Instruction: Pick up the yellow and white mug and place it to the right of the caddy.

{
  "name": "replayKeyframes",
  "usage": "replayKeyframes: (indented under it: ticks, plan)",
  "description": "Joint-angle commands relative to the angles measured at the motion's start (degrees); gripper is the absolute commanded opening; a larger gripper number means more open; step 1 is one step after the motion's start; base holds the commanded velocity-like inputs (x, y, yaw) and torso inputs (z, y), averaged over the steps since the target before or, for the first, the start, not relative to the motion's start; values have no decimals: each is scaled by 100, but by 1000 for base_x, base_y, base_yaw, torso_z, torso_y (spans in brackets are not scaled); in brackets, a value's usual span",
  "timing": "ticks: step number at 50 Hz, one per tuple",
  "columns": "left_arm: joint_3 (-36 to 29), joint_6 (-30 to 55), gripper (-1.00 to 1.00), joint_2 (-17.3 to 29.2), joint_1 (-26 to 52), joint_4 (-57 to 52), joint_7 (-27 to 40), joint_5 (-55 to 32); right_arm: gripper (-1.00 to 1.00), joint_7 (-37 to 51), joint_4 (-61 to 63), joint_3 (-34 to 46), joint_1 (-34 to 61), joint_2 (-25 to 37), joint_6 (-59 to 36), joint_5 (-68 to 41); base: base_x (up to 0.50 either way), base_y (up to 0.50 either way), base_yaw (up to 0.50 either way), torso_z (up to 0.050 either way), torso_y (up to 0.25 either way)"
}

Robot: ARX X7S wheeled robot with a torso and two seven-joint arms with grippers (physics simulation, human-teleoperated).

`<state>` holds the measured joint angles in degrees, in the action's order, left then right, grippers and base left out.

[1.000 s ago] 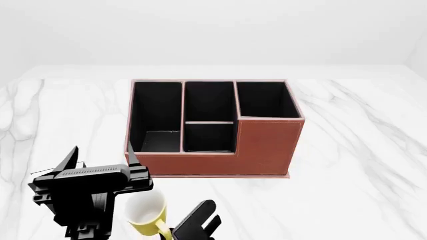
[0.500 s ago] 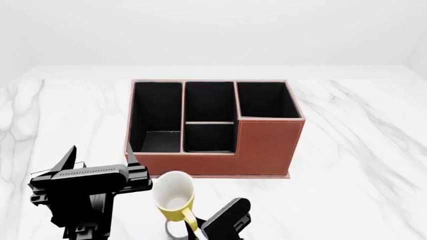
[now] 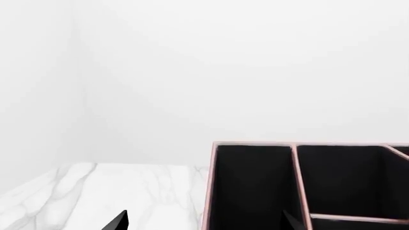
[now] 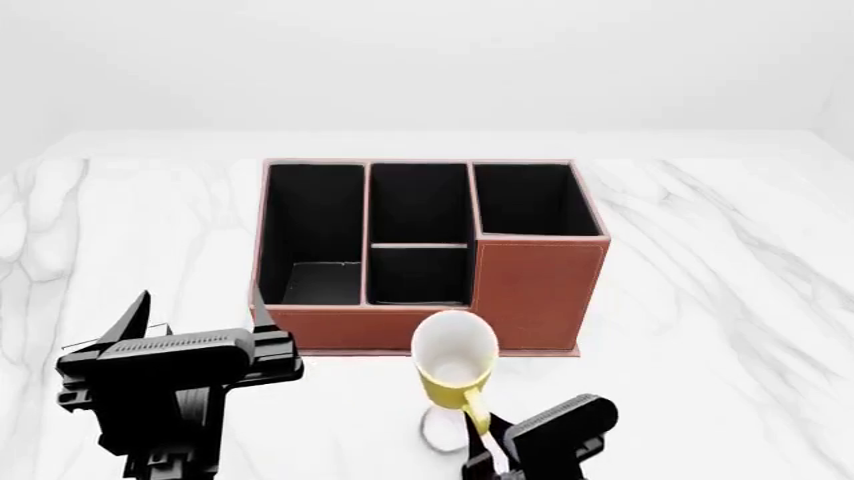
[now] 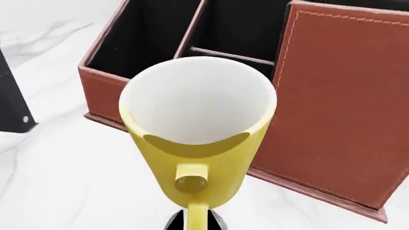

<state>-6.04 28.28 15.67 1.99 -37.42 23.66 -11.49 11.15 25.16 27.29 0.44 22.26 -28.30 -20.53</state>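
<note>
One mug lifted at caddy front

The mug (image 4: 455, 366) is pinched by its handle in the right gripper (image 4: 483, 438), raised before the caddy (image 4: 531, 290) front edge. Bare marble table (image 4: 721, 300) is seen rightward. Left gripper (image 4: 194, 318) is spread, empty.

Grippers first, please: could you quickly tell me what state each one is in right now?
Left gripper: open, holding nothing.
Right gripper: shut on the handle of the yellow and white cylindrical mug, carried in front of the reddish-brown leather-look caddy.
</note>
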Motion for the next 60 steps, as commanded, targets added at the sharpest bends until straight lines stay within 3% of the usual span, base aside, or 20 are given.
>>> replayKeyframes:
  ticks: [1,34,51,60]
  plan:
    - [4,5,100,25,-8,-27,37,-25,-100,439,540,-744,-498,355,53,-117,0,0,0,0,0]
    - [-3,-50,100,81,-30,-2,115,-85,-100,1236,487,-2423,-1698,650,808,-383,0,0,0,0,1]
    - [39,-146,100,105,-52,110,133,-141,-100,1511,-157,-2774,-1183,524,666,-521,0,0,0,0,1]
    - [33,-148,100,120,-48,116,156,-154,-100,1374,-609,-2573,-461,509,478,-538,0,0,0,0,0]
